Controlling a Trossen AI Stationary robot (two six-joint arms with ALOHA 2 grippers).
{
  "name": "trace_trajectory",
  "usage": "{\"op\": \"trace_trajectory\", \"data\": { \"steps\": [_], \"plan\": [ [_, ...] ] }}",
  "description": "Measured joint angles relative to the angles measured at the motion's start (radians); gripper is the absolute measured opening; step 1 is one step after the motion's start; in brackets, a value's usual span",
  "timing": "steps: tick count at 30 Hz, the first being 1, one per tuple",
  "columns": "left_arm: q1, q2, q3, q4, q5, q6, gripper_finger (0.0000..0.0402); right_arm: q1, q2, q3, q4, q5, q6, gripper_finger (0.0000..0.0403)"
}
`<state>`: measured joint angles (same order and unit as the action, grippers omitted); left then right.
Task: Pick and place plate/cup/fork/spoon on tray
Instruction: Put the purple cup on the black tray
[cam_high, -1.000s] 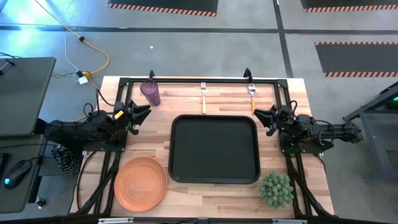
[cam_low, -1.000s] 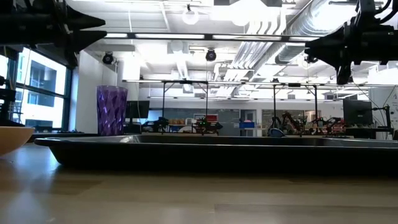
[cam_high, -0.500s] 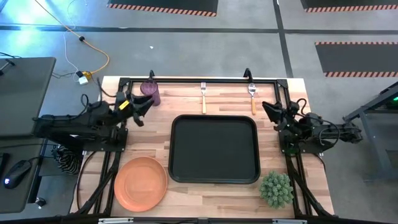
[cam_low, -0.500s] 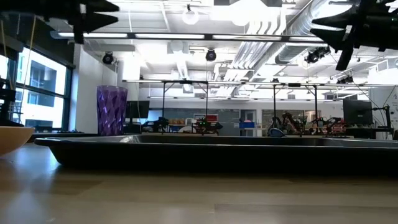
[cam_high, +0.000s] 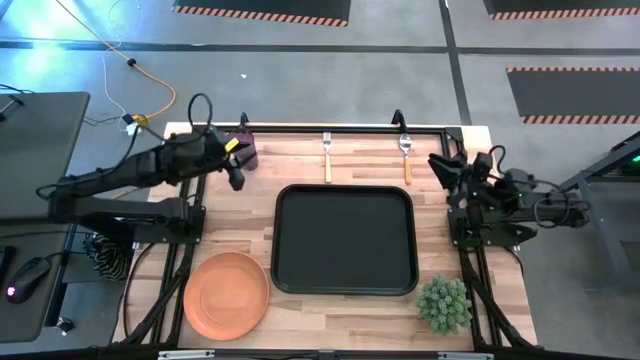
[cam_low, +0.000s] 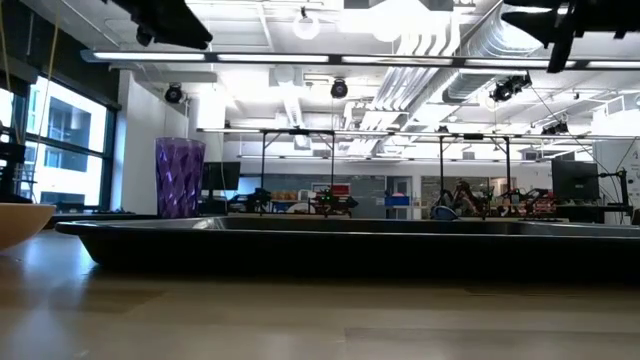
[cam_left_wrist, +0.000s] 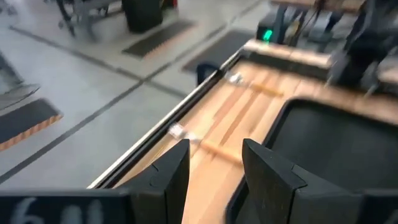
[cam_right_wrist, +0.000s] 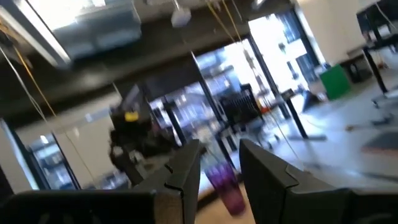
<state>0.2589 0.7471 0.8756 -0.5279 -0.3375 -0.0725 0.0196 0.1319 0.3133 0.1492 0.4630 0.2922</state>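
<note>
The purple cup (cam_high: 250, 154) stands upright at the far left of the table, also seen in the low view as the cup (cam_low: 180, 178). My left gripper (cam_high: 240, 172) hovers raised right beside it, open and empty (cam_left_wrist: 214, 168). The fork (cam_high: 327, 156) and the spoon (cam_high: 405, 156) lie flat along the far edge. The black tray (cam_high: 345, 285) lies in the table's middle, and the orange plate (cam_high: 227, 293) lies at the near left. My right gripper (cam_high: 440, 166) is raised at the tray's far right corner, open and empty (cam_right_wrist: 219, 171).
A small green plant (cam_high: 444, 303) stands at the near right corner. A black frame rail (cam_high: 320, 128) runs along the far edge behind the cup and cutlery. Bare wood shows between the tray and the cutlery.
Both arms have risen. My left gripper has swung up and toward the far edge, ending beside the cup, and has turned. My right gripper has lifted and gone a little toward the far edge. No object has moved.
</note>
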Motion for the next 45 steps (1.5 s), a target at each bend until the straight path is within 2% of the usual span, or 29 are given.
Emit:
{"op": "trace_trajectory", "data": {
  "steps": [4,9,14,22,25,31,45],
  "plan": [
    [0.077,0.046,0.079,-0.155,0.052,0.049,0.0139,0.0,0.066,0.095,-0.151,0.011,0.022,0.0104],
    [0.185,0.1,0.111,-0.264,0.128,0.108,0.0138,0.0,0.151,0.175,-0.216,0.034,0.021,0.0103],
    [0.294,0.151,0.115,-0.296,0.222,0.117,0.0136,0.0,0.219,0.216,-0.243,0.053,0.038,0.0103],
    [0.412,0.241,0.116,-0.308,0.235,0.084,0.0135,0.0,0.295,0.217,-0.246,0.058,0.18,0.0103],
    [0.454,0.3,0.145,-0.374,0.291,0.077,0.0135,0.0,0.324,0.217,-0.245,0.064,0.183,0.0103],
    [0.503,0.418,0.236,-0.489,0.3,0.052,0.0135,0.0,0.366,0.216,-0.243,0.095,0.208,0.0103],
    [0.527,0.573,0.31,-0.501,0.298,0.05,0.0135,0.0,0.392,0.216,-0.242,0.09,0.234,0.0103]
  ]
}}
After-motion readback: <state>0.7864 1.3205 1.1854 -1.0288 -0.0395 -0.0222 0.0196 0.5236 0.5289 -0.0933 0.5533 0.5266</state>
